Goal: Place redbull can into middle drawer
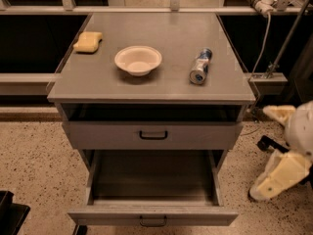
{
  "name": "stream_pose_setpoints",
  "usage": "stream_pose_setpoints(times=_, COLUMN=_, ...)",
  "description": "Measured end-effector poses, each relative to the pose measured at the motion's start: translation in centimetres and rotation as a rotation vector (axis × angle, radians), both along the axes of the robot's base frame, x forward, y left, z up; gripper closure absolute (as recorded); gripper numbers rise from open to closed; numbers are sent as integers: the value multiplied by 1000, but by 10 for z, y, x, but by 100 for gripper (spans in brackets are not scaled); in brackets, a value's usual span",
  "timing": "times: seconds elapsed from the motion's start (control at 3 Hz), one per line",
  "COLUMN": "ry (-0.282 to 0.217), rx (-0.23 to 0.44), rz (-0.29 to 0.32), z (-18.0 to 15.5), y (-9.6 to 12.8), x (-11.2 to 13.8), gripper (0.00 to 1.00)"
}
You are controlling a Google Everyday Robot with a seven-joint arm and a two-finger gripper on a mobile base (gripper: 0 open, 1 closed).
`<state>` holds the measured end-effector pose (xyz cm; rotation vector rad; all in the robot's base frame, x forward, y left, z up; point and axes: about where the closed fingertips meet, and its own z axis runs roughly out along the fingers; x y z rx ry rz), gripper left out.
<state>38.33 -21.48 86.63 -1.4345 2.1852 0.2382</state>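
Note:
The redbull can (200, 66) lies on its side on the right part of the grey cabinet top (161, 89), its shiny end towards me. The middle drawer (152, 215) is pulled out wide open below the shut tall-fronted drawer (152, 135); nothing shows on the part of its grey floor that I can see. My gripper (279, 176) is a cream-coloured shape low at the right edge, beside the cabinet at about the open drawer's height, well away from the can and holding nothing that I can see.
A white bowl (138, 59) stands at the middle of the top and a yellow sponge (88, 41) at its back left. A chair base with castors (266, 143) sits on the speckled floor right of the cabinet. A cable hangs at the back right.

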Motion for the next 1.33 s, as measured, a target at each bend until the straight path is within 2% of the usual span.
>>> stream_pose_setpoints(times=0.33, ry=117, rx=141, rz=-56, z=-94, y=7, x=-25, gripper=0)
stream_pose_setpoints(times=0.67, ry=179, rx=149, rz=-59, z=-121, y=10, x=-43, gripper=19)
stream_pose_setpoints(times=1.33, ry=177, rx=148, rz=-59, z=-121, y=10, x=-43, gripper=65)
